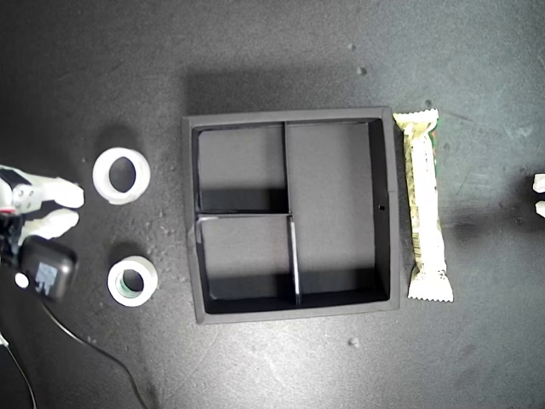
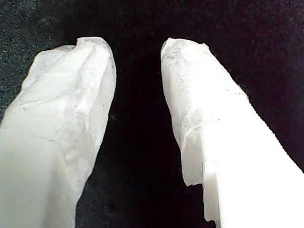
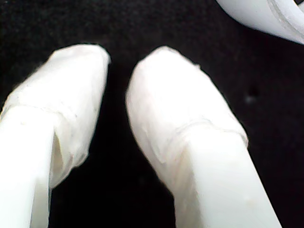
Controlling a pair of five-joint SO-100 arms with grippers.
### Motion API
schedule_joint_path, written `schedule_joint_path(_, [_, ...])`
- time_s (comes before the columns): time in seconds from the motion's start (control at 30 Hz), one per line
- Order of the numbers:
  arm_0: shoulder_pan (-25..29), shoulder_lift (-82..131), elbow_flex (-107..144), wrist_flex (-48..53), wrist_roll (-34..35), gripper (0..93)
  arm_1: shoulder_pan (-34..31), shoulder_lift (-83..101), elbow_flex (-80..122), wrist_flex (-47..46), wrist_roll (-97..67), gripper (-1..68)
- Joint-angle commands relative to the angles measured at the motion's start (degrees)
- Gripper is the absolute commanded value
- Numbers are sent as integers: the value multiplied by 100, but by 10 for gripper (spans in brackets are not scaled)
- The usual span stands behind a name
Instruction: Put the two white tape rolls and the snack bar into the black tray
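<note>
wider tape roll [image 1: 121, 175] just beside my second end effector [image 1: 78, 209] — apart, jaws empty

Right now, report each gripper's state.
My first gripper: open, holding nothing.
My second gripper: open, holding nothing, a white tape roll just beyond its fingertips.

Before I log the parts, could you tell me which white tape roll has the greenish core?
The smaller white tape roll, nearer the exterior view's bottom; the wider roll is plain white.
</note>
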Motion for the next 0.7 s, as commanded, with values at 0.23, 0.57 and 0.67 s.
schedule_joint_path(0.23, [422,264,404,-905,-466,2,1257,44,70,-1380,-35,-2])
schedule_joint_path(0.57, [237,264,-896,-3313,2048,3,1749,44,70,-4623,-114,-4])
schedule_joint_path(0.67, [-62,237,-1556,-3146,2584,82,1942,44,-26,-5388,-193,-5])
